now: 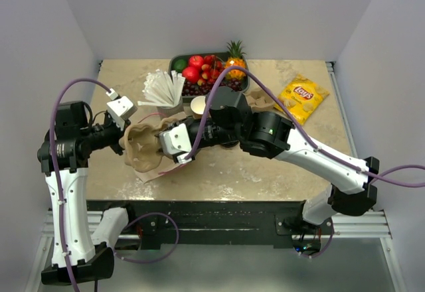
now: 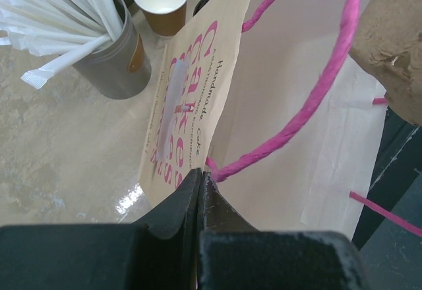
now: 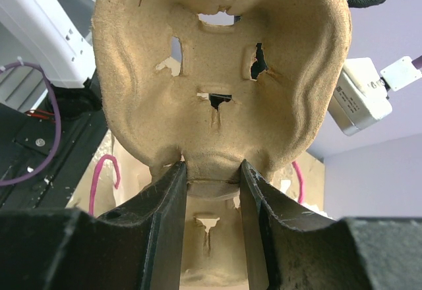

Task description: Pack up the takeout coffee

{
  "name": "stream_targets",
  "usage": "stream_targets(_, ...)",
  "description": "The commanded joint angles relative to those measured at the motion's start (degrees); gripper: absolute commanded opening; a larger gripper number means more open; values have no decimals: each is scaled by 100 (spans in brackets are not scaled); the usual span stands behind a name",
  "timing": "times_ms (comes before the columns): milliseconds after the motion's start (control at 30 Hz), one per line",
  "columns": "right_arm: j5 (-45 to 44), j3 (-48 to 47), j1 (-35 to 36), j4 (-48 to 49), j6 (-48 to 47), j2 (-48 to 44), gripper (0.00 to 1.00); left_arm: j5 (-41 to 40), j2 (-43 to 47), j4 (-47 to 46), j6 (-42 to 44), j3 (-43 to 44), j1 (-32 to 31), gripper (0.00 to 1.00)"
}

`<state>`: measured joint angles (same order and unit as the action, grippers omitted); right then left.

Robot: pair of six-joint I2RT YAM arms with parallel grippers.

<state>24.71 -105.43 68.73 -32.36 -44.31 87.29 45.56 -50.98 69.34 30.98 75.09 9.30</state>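
Note:
The takeout coffee cup is in view behind the bag. My left gripper [image 2: 200, 171] is shut on the rim of a kraft paper bag [image 2: 191, 99] with pink lettering, just beside its pink cord handle [image 2: 316, 92]. In the top view the same left gripper [image 1: 126, 138] holds the bag [image 1: 150, 172] at the table's left. My right gripper [image 3: 211, 168] is shut on the edge of a brown pulp cup carrier [image 3: 217, 66], whose cup sockets show no cup. From above, the right gripper [image 1: 158, 148] holds that carrier [image 1: 141, 147] over the bag's mouth.
A grey holder of wrapped straws [image 1: 163, 89] [image 2: 112, 66] stands behind the bag. The lidless paper cup [image 1: 198, 106] [image 2: 160, 0] sits beside it. A fruit tray [image 1: 206, 70] is at the back and a yellow chips bag [image 1: 302, 97] at the right.

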Motion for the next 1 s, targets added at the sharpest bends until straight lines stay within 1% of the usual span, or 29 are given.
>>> stream_targets(0,-54,-189,35,-7,-209,34,25,137,1,-43,84,111,-25,0)
stream_targets(267,166,127,44,-333,-797,26,25,357,-26,-114,-101,155,-25,0)
stream_targets(367,70,487,88,-385,-1367,-62,25,410,-17,-105,-110,103,-25,0)
stream_targets(400,-18,819,105,-298,-1508,-193,25,418,-26,-105,-101,94,-16,0)
stream_targets(433,-106,979,114,-123,-1727,-264,24,419,-26,-122,-101,76,-25,0)
stream_targets(500,-185,1251,123,-25,-1878,-344,24,419,-26,-149,-127,85,-25,0)
stream_targets(633,-282,1095,132,-393,-1906,-125,25,427,-26,-131,-145,146,-16,0)
stream_targets(733,-431,1015,193,-482,-1870,-2,26,427,-8,-61,-128,208,-25,0)
stream_targets(967,-1459,998,518,-473,-1862,218,25,524,44,62,-101,138,-25,0)
